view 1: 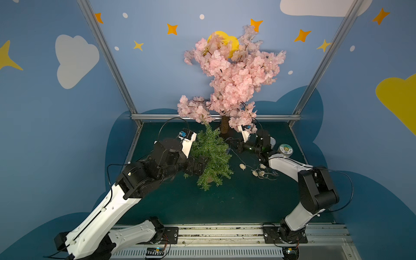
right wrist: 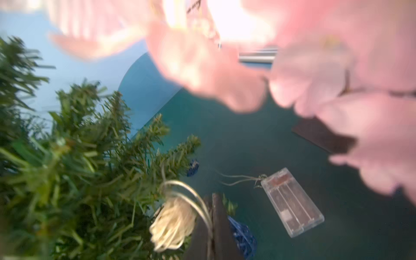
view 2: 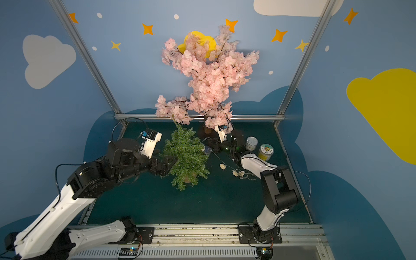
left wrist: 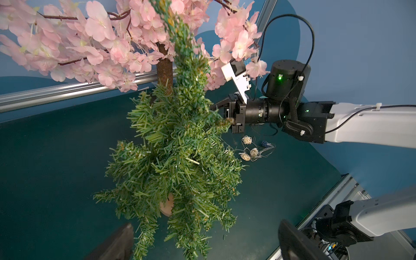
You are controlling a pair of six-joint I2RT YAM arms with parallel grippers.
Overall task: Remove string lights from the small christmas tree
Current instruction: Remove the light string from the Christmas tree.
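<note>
One small christmas tree (view 1: 211, 155) upright, string lights (view 1: 242, 166) trailing toward right end effector (left wrist: 221, 105) clamping them, left end effector (view 1: 199, 165) open

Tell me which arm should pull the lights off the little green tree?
Right. The right gripper is shut on the string lights beside the small christmas tree; the left gripper is open, low beside it.

Green small christmas tree (view 1: 211, 157), tan pot (left wrist: 167, 206), cream and blue string lights (view 1: 255, 172), pink blossom tree (view 1: 234, 74), dark teal table (view 1: 225, 202).
</note>
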